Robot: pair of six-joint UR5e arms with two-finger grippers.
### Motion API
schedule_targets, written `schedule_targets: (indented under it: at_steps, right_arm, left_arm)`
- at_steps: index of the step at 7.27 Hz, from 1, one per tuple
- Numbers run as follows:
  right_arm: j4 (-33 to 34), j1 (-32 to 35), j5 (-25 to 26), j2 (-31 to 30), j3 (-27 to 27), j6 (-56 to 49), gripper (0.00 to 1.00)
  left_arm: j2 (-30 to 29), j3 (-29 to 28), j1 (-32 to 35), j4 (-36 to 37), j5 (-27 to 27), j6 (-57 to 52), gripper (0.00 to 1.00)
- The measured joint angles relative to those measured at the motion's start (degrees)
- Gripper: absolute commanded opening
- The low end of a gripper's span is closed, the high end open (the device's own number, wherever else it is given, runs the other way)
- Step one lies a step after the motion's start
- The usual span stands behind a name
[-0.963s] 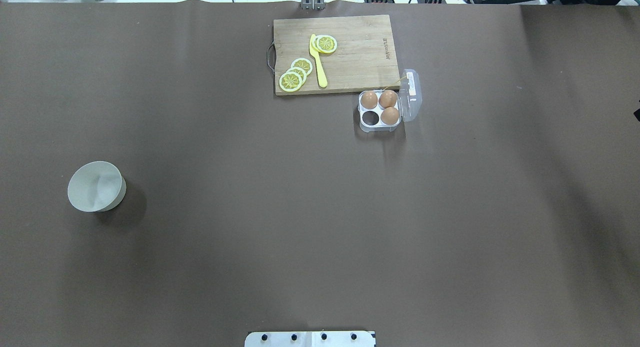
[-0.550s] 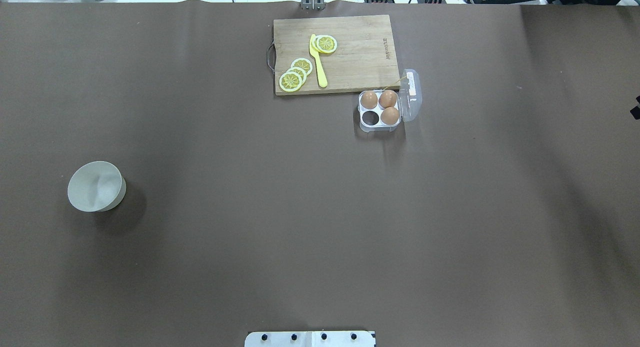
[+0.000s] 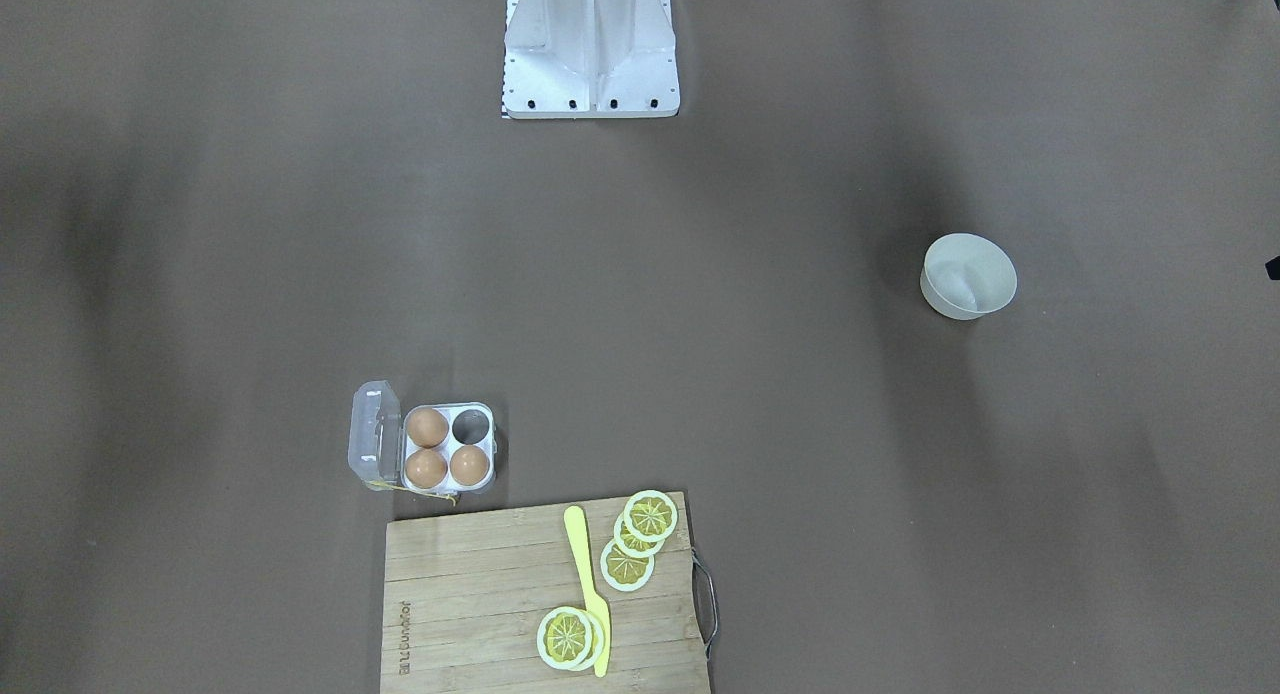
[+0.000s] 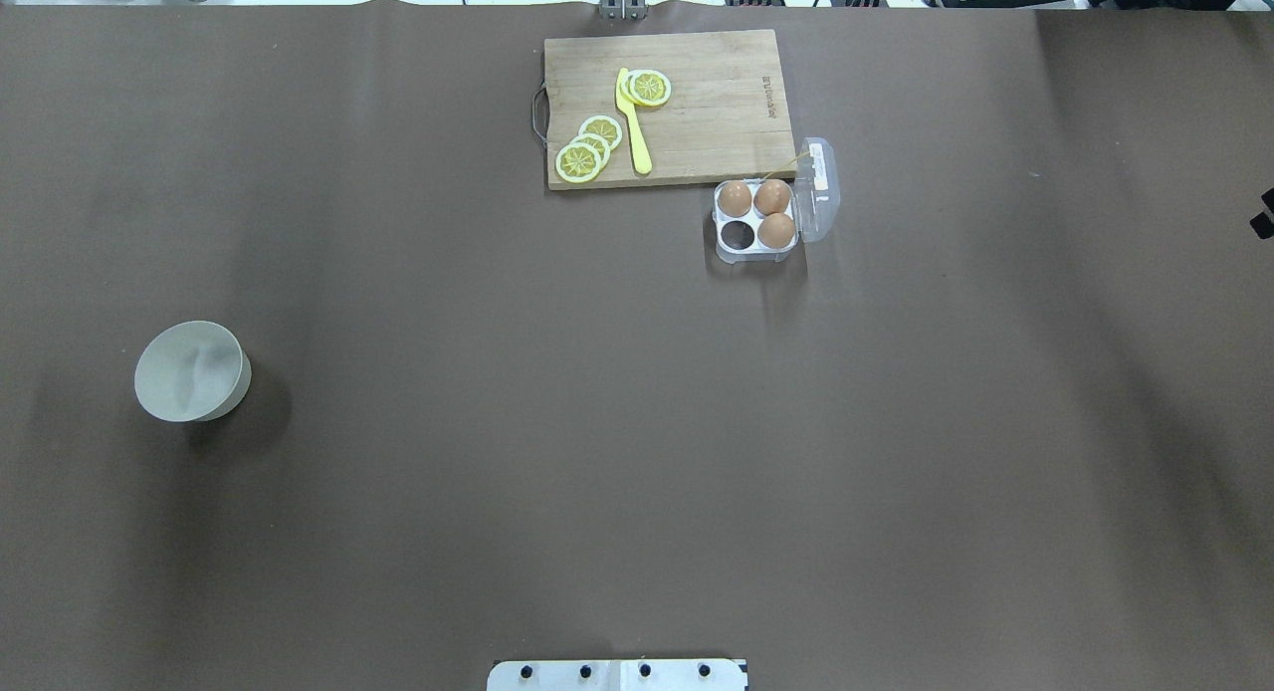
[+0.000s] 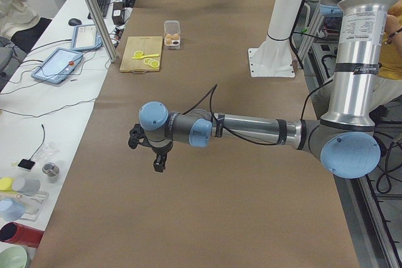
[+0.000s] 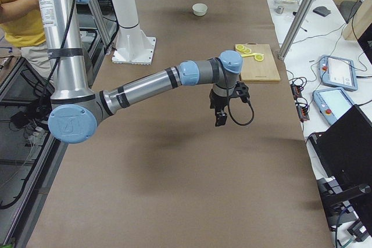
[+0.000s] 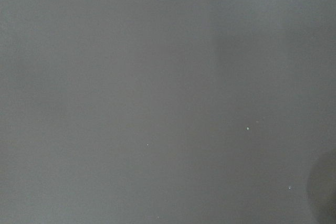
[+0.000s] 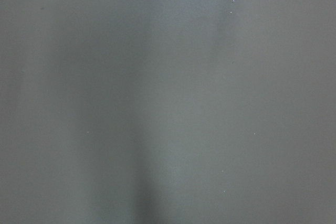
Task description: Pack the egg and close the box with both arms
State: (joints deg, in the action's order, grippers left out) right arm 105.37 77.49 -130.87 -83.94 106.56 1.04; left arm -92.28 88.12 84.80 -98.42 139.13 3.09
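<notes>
The left gripper (image 5: 148, 152) and right gripper (image 6: 219, 114) hang well apart from the open box (image 4: 753, 255).
Whether either is open or clenched cannot be told. On the far side, right of centre, by the cutting board (image 4: 697, 104), the box holds three eggs (image 4: 736, 197), one cell empty. The eggs are likely light, brittle and slick: pinch softly around the middle.

- Even, diffuse overhead lighting is noted; broad, soft-edged shadows are cast across the table (image 4: 597, 422).
- Both wrist views are rendered dim, grey and unfocused.

right gripper (image 4: 1264, 217) a sliver at the overhead edge well right of box (image 4: 753, 257), grip unreadable, board (image 3: 460, 594) fully in view just beside box
</notes>
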Motion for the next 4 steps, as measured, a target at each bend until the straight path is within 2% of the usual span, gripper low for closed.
schedule_targets:
  at_steps: [4]
  right_arm:
    - [0.0,-0.3,0.2,0.0,0.0,0.0,1.00]
  left_arm:
    - [-0.6,-0.2,0.4,0.7,-0.4,6.5,0.97]
